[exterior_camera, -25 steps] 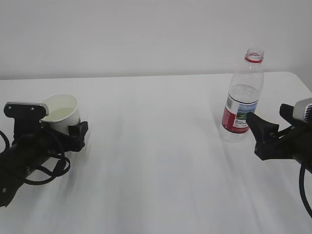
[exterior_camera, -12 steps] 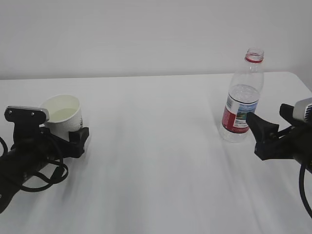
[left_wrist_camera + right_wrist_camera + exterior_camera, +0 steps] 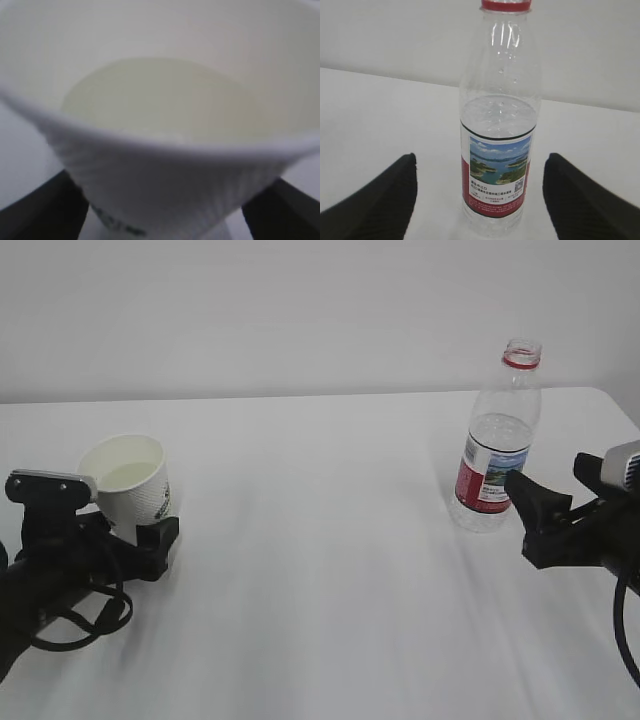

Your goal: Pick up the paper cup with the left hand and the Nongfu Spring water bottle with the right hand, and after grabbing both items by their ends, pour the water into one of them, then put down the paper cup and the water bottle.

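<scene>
Left hand [image 3: 125, 530] has slid back and lower since a second ago; paper cup [image 3: 128, 480] now stands more exposed, upright on the white table [image 3: 320, 570], its base between the wide-spread jaws; whether they touch it is unclear. The left wrist view shows water [image 3: 160, 97] in the cup. Nongfu Spring water bottle [image 3: 495, 440] unchanged, upright, uncapped, partly filled, far right. Right hand [image 3: 535, 502] unmoved, jaws spread wide, just beside the bottle, holding nothing. Plain white tabletop, bare pale wall [image 3: 300, 310] behind.
</scene>
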Controlling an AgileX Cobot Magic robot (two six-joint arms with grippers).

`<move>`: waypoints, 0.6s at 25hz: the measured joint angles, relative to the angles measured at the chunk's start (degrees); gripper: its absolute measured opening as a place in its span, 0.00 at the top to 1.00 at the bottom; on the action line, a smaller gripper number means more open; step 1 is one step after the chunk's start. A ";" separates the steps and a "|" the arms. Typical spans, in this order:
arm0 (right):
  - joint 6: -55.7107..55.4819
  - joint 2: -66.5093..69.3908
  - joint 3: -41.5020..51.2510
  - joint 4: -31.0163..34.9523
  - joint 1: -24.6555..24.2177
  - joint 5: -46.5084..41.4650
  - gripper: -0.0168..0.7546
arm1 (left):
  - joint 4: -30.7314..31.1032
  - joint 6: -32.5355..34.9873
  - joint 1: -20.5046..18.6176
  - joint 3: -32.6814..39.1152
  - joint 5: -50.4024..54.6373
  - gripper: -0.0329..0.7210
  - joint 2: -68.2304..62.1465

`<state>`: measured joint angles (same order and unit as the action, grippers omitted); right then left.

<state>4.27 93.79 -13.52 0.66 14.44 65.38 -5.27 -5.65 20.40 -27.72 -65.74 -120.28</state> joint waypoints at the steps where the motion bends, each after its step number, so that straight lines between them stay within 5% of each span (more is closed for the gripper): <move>1: 0.00 0.00 0.00 0.00 0.00 0.00 0.21 | 0.14 0.00 0.00 0.58 0.00 0.04 0.00; 15: 0.00 0.00 0.00 0.00 0.00 0.00 0.21 | 2.56 -2.92 0.00 6.66 0.00 0.04 4.12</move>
<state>4.27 93.79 -13.52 0.66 14.44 65.38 -2.70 -8.58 20.40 -21.06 -65.74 -116.16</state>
